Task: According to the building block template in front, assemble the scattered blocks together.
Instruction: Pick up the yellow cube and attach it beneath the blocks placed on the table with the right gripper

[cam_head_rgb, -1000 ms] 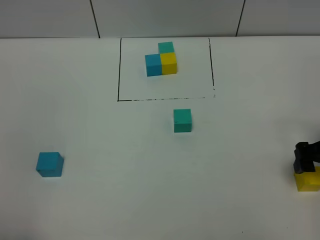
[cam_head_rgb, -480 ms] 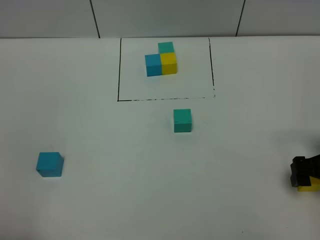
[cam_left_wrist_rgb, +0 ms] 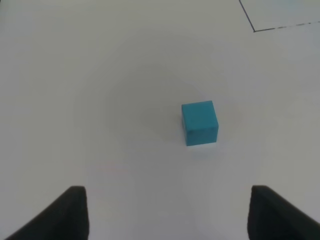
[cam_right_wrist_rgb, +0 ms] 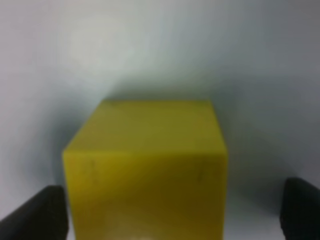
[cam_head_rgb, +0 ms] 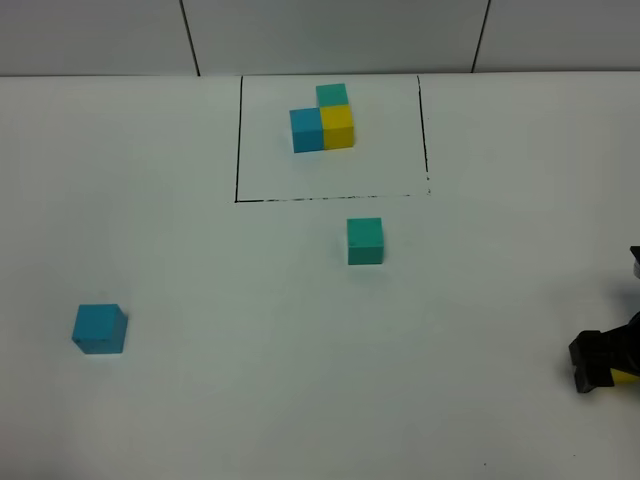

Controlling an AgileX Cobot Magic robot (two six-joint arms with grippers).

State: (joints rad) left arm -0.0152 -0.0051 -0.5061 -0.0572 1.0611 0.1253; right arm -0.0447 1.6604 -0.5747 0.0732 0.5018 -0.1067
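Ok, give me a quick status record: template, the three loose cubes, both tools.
template: blue, yellow, teal-green L inside black frame, far side of table
teal-green cube: loose, just outside frame's near edge
blue cube: loose, near left, ahead of left tool
yellow cube: near right edge of view, between right tool's jaws
left tool: open, empty
right tool: open, straddling yellow cube, not clamped
assembled: nothing yet

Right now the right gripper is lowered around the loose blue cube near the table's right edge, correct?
No, the colour is wrong. The right gripper is lowered around the loose yellow cube near the table's right edge; the right wrist view shows it between the fingers. The loose blue cube lies far left.
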